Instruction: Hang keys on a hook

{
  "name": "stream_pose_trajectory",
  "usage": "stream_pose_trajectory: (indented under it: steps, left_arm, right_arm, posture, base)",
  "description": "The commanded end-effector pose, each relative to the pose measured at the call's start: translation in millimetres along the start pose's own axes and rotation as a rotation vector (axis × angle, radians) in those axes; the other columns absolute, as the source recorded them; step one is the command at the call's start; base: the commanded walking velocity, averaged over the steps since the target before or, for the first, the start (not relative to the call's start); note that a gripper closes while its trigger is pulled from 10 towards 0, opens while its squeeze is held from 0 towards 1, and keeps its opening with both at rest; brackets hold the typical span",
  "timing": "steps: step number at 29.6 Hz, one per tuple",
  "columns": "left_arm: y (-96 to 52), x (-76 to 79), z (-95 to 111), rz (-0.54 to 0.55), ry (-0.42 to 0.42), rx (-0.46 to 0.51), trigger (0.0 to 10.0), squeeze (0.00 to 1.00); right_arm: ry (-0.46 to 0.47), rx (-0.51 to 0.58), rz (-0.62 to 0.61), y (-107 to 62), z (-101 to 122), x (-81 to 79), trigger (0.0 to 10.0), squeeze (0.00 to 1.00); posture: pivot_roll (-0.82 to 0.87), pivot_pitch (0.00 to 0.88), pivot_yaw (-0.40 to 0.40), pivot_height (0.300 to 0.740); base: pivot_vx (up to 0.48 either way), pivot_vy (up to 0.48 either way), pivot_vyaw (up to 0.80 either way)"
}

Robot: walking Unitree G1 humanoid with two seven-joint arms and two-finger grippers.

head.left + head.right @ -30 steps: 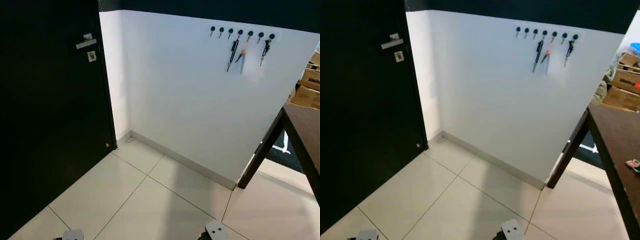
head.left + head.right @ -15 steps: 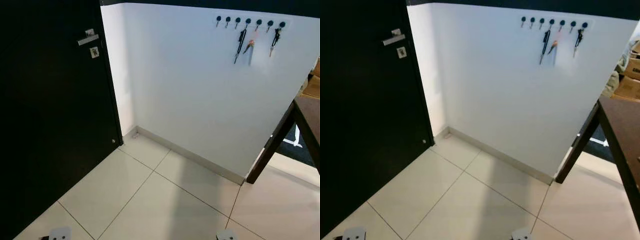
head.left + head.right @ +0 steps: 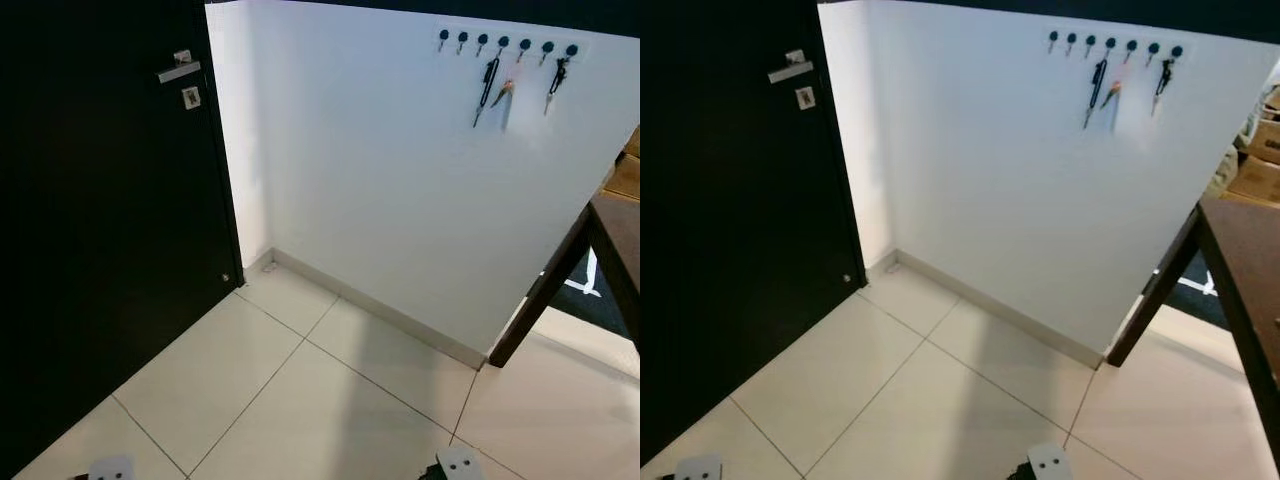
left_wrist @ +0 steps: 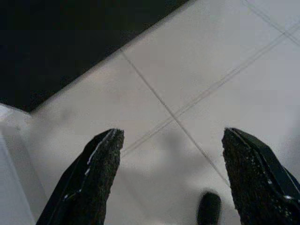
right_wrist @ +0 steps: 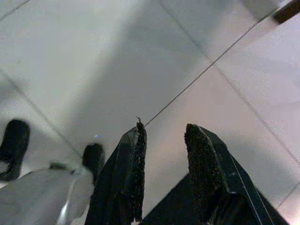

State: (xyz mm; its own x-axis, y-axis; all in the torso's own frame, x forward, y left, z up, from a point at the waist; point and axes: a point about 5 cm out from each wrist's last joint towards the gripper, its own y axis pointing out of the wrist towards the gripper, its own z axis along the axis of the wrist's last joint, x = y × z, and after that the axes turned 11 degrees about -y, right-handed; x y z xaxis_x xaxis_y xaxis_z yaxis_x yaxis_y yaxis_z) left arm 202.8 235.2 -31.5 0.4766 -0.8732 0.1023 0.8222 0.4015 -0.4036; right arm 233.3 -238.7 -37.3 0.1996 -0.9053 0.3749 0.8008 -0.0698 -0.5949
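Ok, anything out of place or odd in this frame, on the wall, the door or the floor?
Nothing stands out. The row of black round hooks sits level on the white wall, with three sets of keys hanging straight. The black door is shut and the cream floor tiles look clean.

Both arms hang low: left tool [image 4: 171,140] spread wide, right tool [image 5: 164,136] narrowly parted and holding nothing.

Hook row [image 3: 1112,43] high on white wall [image 3: 990,180]; three key sets [image 3: 1096,88] hanging

Row of black wall hooks [image 3: 503,42], three sets of keys [image 3: 487,88] hanging.
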Motion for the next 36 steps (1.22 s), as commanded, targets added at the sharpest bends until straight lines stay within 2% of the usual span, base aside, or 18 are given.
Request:
stream_pose_trajectory:
  steps: [1,3,4,6,7,8,10,12,14,17,20,22,27,28,29,30,34,36]
  left_arm:
    - [-2.6,-9.5,5,0.029,0.004,0.035,10.0,0.00]
    - [-6.4,-11.7,14,0.009,0.023,0.093,10.0,0.00]
    - [-6.4,-11.7,14,0.009,0.023,0.093,10.0,0.00]
    - [-12.4,-6.8,23,-0.031,0.055,0.152,10.0,0.00]
    - [-12.4,-6.8,23,-0.031,0.055,0.152,10.0,0.00]
    - [-16.3,-4.9,28,-0.037,0.051,0.181,10.0,0.00]
    - [-16.3,-4.9,28,-0.037,0.051,0.181,10.0,0.00]
    - [-23.2,-4.0,41,-0.025,0.032,0.240,10.0,0.00]
    - [-23.2,-4.0,41,-0.025,0.032,0.240,10.0,0.00]
    - [-28.0,-2.1,60,-0.014,0.028,0.300,10.0,0.00]
    - [-28.0,-2.1,60,-0.014,0.028,0.300,10.0,0.00]
    - [-30.9,3.0,80,-0.004,0.016,0.351,10.0,0.00]
    - [-33.5,8.8,95,-0.004,0.021,0.380,10.0,0.00]
    - [-34.3,12.0,102,-0.009,0.031,0.401,10.0,0.00]
    - [-34.3,12.0,102,-0.009,0.031,0.401,10.0,0.00]
    - [-36.5,19.1,112,-0.029,0.020,0.433,10.0,0.00]
    - [-39.7,26.4,120,-0.070,0.015,0.466,10.0,0.00]
    - [-41.8,30.6,122,-0.103,0.019,0.477,10.0,0.00]
  right_arm:
    - [0.035,0.019,-0.010,-2.6,-3,2.4,10.0,0.00]
    - [0.058,0.119,-0.014,15.7,49,-4.7,10.0,0.00]
    - [0.058,0.119,-0.014,15.7,49,-4.7,10.0,0.00]
    - [0.068,0.210,-0.030,27.0,106,-11.1,10.0,0.00]
    - [0.068,0.210,-0.030,27.0,106,-11.1,10.0,0.00]
    - [0.082,0.256,-0.051,27.9,124,-9.2,10.0,0.00]
    - [0.082,0.256,-0.051,27.9,124,-9.2,10.0,0.00]
    - [0.096,0.375,-0.082,22.1,145,-0.4,10.0,0.00]
    - [0.096,0.375,-0.082,22.1,145,-0.4,10.0,0.00]
    - [0.094,0.495,-0.111,9.6,154,6.2,10.0,0.00]
    - [0.094,0.495,-0.111,9.6,154,6.2,10.0,0.00]
    - [0.135,0.583,-0.072,-1.2,166,2.3,10.0,0.00]
    - [0.202,0.651,-0.018,-9.1,176,-4.4,10.0,0.00]
    - [0.159,0.671,-0.007,-10.3,178,-9.0,10.0,0.00]
    - [0.159,0.671,-0.007,-10.3,178,-9.0,10.0,0.00]
    - [0.036,0.713,0.004,-12.5,184,-17.1,10.0,0.00]
    - [-0.006,0.760,0.017,-17.4,189,-22.0,10.0,0.00]
    - [0.034,0.764,0.054,-20.8,190,-25.9,10.0,0.00]
  posture:
    - [-0.13,0.078,0.080,0.740]
    - [-0.13,0.068,0.079,0.740]
    - [-0.13,0.068,0.079,0.740]
    - [-0.15,0.060,0.081,0.740]
    - [-0.15,0.060,0.081,0.740]
    - [-0.15,0.058,0.081,0.740]
    - [-0.15,0.058,0.081,0.740]
    - [-0.14,0.040,0.074,0.740]
    - [-0.14,0.040,0.074,0.740]
    - [-0.12,0.030,0.073,0.740]
    - [-0.12,0.030,0.073,0.740]
    - [-0.10,0.028,0.086,0.740]
    - [-0.08,0.028,0.112,0.740]
    - [-0.07,0.037,0.120,0.740]
    - [-0.07,0.037,0.120,0.740]
    - [-0.08,0.045,0.111,0.740]
    - [-0.08,0.051,0.104,0.740]
    - [-0.11,0.042,0.102,0.740]
  base:
    - [0.000,0.000,0.00]
    - [0.000,0.000,0.00]
    - [0.000,0.000,0.00]
    - [0.000,0.000,0.00]
    - [0.000,0.000,0.00]
    - [0.000,0.000,0.00]
    - [0.000,0.000,0.00]
    - [0.000,0.000,0.00]
    - [0.000,0.000,0.00]
    - [0.000,0.000,0.00]
    - [0.000,0.000,0.00]
    - [0.000,0.000,0.00]
    - [0.000,0.000,0.00]
    - [0.000,0.000,0.00]
    - [0.000,0.000,0.00]
    - [0.000,0.000,0.00]
    - [0.000,0.000,0.00]
    - [0.000,0.000,0.00]
